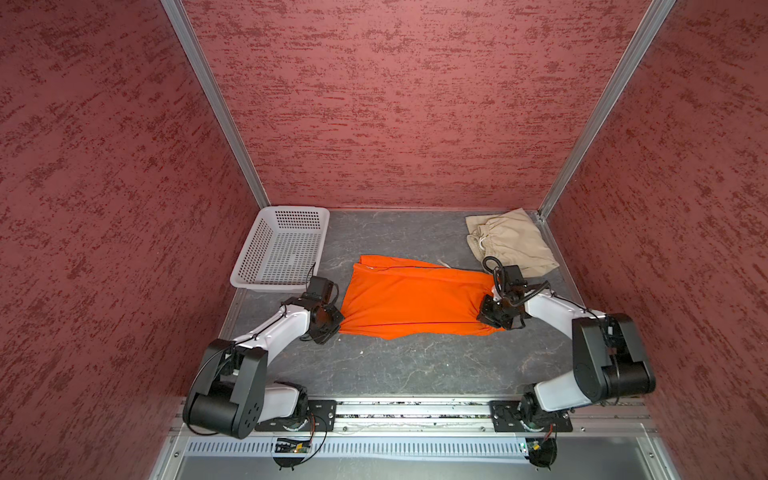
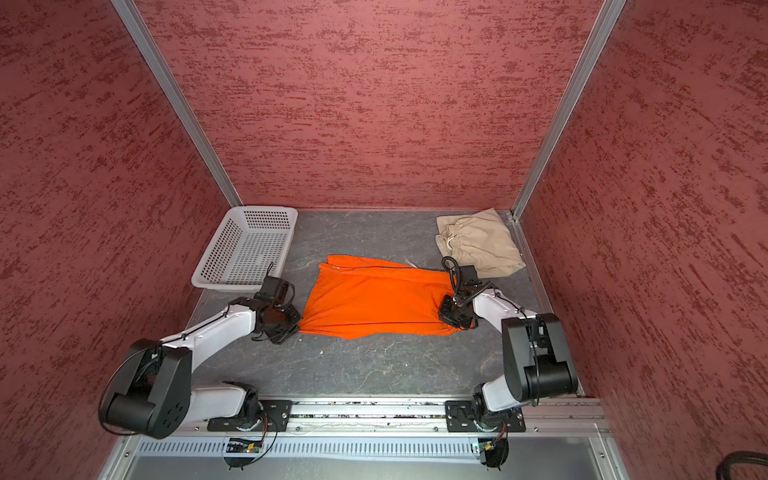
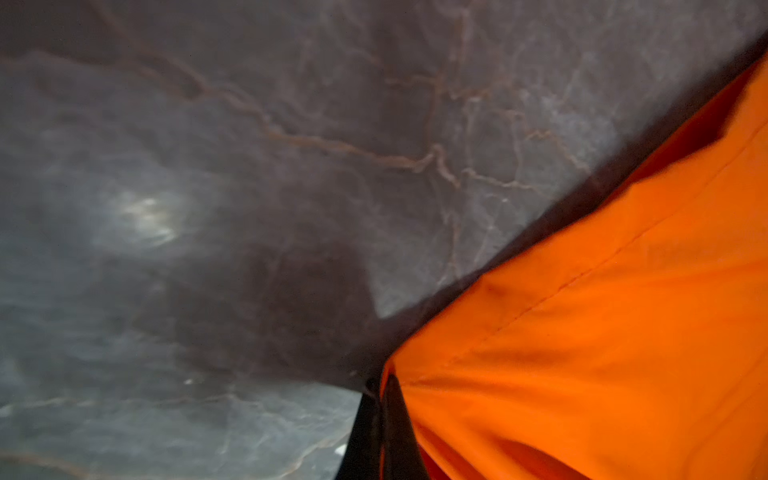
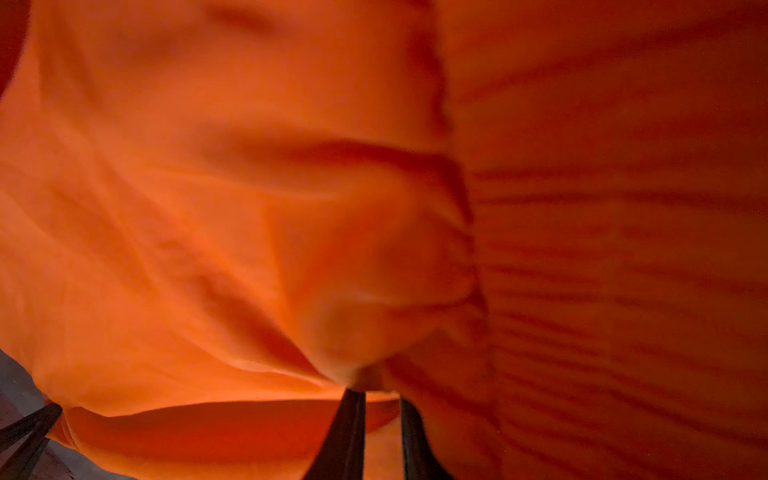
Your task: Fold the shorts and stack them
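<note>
The orange shorts lie spread flat across the middle of the grey table, waist toward the right. At their near left hem corner, my left gripper is shut on the orange cloth. My right gripper is partly open around the gathered waistband at the right end, with orange cloth between its fingers. The beige shorts lie folded in the back right corner, apart from both grippers.
A white perforated basket stands at the back left, just behind my left arm. Red walls close in three sides. Bare grey table runs in front of the orange shorts up to the arm rail.
</note>
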Tool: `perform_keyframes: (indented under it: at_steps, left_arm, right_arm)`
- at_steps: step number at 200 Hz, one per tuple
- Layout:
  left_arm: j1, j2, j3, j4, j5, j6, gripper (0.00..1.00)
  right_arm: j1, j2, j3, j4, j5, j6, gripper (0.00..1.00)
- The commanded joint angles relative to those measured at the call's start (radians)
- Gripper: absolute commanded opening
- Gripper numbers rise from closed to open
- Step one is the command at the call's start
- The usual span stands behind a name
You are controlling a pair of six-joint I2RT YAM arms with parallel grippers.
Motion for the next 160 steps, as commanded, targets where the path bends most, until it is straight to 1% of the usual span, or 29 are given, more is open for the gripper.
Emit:
perform_keyframes:
  at_steps: [1,31,53,58,69,73,81,91,104,127,148,160]
  left_arm:
    - [0.032,-0.057,-0.035,-0.101,-0.053,0.034,0.0]
    - [0.031,-0.081,-0.067,-0.116,-0.03,0.025,0.0]
    - [0.025,-0.123,-0.078,-0.148,-0.028,0.012,0.0]
    - [0.024,-0.139,-0.082,-0.157,-0.028,0.008,0.05]
    - [0.024,-0.179,-0.075,-0.177,-0.022,0.003,0.2]
    - [0.024,-0.192,-0.071,-0.183,-0.018,0.002,0.25]
    - [0.023,-0.217,-0.055,-0.195,-0.013,0.001,0.31]
    - [0.021,-0.241,-0.029,-0.204,-0.011,0.003,0.34]
    - [0.02,-0.251,0.021,-0.204,-0.009,0.019,0.36]
    - [0.006,-0.218,0.112,-0.145,0.022,0.076,0.35]
    - [-0.047,-0.147,0.183,-0.063,0.026,0.11,0.33]
    - [-0.087,-0.081,0.222,-0.026,0.017,0.121,0.33]
  right_arm:
    - [-0.001,0.014,-0.037,-0.044,0.054,0.011,0.19]
    - [0.062,-0.008,-0.052,-0.043,0.032,0.045,0.2]
    - [0.099,-0.04,-0.087,-0.053,0.032,0.081,0.24]
    - [0.103,-0.063,-0.097,-0.058,0.035,0.088,0.25]
    - [0.103,-0.108,-0.105,-0.077,0.046,0.095,0.29]
    - [0.102,-0.124,-0.1,-0.09,0.053,0.097,0.3]
    - [0.103,-0.153,-0.079,-0.114,0.066,0.096,0.31]
    - [0.103,-0.184,-0.04,-0.14,0.077,0.093,0.31]
    - [0.104,-0.207,0.023,-0.163,0.073,0.087,0.31]
    - [0.125,-0.208,0.127,-0.182,0.058,0.077,0.3]
    - [0.18,-0.173,0.182,-0.157,0.046,0.085,0.26]
    - [0.214,-0.143,0.195,-0.125,0.044,0.094,0.23]
